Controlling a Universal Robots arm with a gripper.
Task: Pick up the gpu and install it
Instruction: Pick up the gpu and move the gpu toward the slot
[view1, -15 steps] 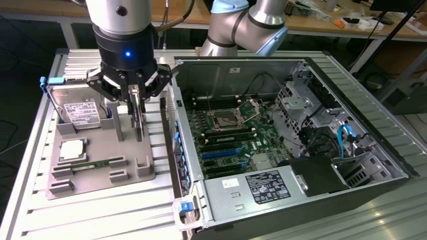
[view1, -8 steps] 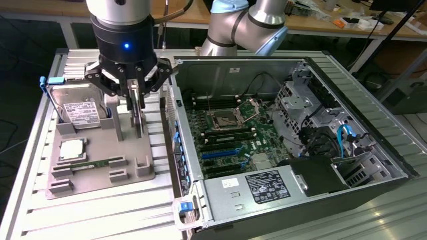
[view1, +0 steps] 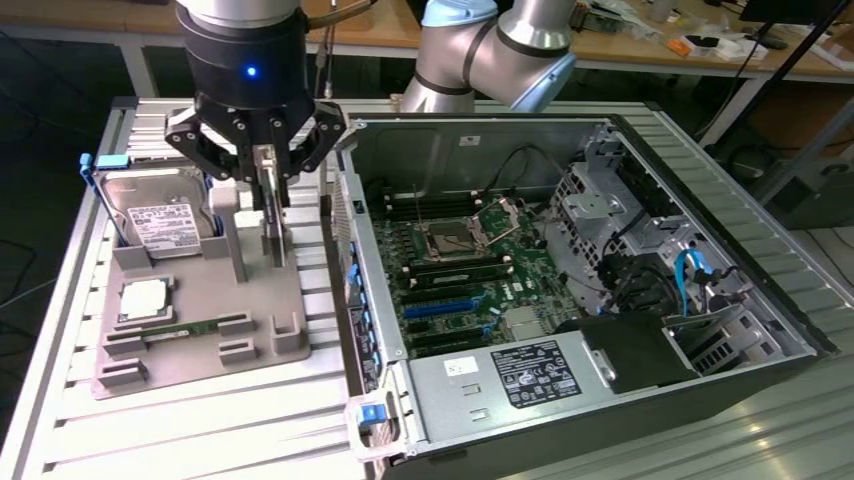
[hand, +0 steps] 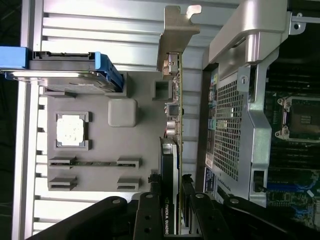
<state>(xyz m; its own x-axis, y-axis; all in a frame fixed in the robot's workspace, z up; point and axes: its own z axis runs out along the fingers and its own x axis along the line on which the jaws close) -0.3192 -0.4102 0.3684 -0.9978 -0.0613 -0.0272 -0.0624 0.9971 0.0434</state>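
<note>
The gpu (view1: 276, 225) stands on edge over the grey holder tray (view1: 200, 300), just beside the open computer case (view1: 534, 250). My gripper (view1: 267, 175) comes down from above and is shut on the card's top edge. In the wrist view the gpu (hand: 176, 125) is edge-on, with its metal bracket (hand: 177, 30) at the far end and a black cooler between my fingers (hand: 150, 205). My gripper (hand: 170, 205) clamps it from both sides. The motherboard (view1: 454, 270) lies bare inside the case, with blue and black slots showing.
On the tray sit a silver hard drive (view1: 163, 225) in a blue frame, a CPU (view1: 144, 298) and a green memory stick (view1: 180, 328). The case's side wall (hand: 240, 115) rises close beside the card. Drive cages and cables fill the case at the exterior view's right.
</note>
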